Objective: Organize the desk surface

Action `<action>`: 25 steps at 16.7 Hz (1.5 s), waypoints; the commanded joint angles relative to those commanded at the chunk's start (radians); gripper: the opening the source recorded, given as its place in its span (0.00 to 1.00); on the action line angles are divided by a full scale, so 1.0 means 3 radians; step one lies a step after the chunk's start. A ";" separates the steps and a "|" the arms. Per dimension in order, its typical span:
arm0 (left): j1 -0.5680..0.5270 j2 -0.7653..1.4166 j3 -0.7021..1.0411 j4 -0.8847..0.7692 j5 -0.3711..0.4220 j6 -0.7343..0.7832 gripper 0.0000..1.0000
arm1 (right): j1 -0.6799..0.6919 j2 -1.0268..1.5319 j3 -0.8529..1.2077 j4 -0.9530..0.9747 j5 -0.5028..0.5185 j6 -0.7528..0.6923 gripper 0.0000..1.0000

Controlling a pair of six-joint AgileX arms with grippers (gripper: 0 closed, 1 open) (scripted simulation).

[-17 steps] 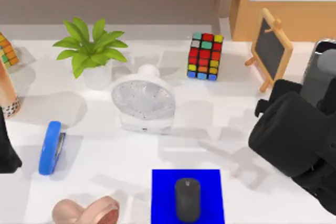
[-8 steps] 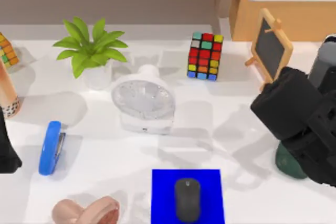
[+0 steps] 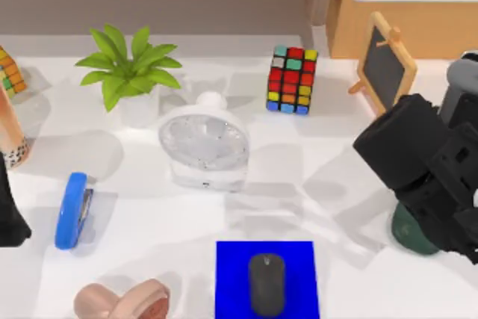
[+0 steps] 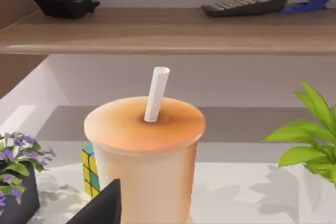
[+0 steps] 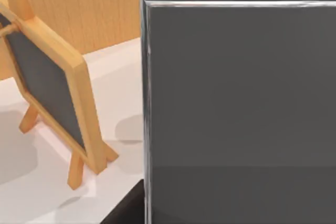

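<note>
On the desk surface [image 3: 299, 177], a mouse [image 3: 267, 283] is set on a mat [image 3: 231, 274] at the near edge; a fan [image 3: 203, 147] is placed behind it.

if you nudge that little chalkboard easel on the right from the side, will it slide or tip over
The chalkboard easel would likely tip rather than slide: in the right wrist view it leans back on thin wooden legs with small feet. It looks light, being a slim board in a narrow frame. Pushed low near the feet, it might skid on the smooth desk surface.
</note>
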 joint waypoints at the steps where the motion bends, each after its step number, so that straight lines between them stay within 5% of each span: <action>1: 0.0000 0.0000 0.0000 0.0000 0.0000 0.0000 1.00 | 0.0000 0.0000 0.0000 0.0000 0.0000 0.0000 0.15; 12: 0.0000 0.0000 0.0000 0.0000 0.0000 0.0000 1.00 | 0.0000 0.0000 0.0000 0.0000 0.0000 0.0000 0.98; 25: 0.0000 0.0000 0.0000 0.0000 0.0000 0.0000 1.00 | 0.0209 -0.0027 -0.0007 -0.0003 -0.0104 -0.0102 1.00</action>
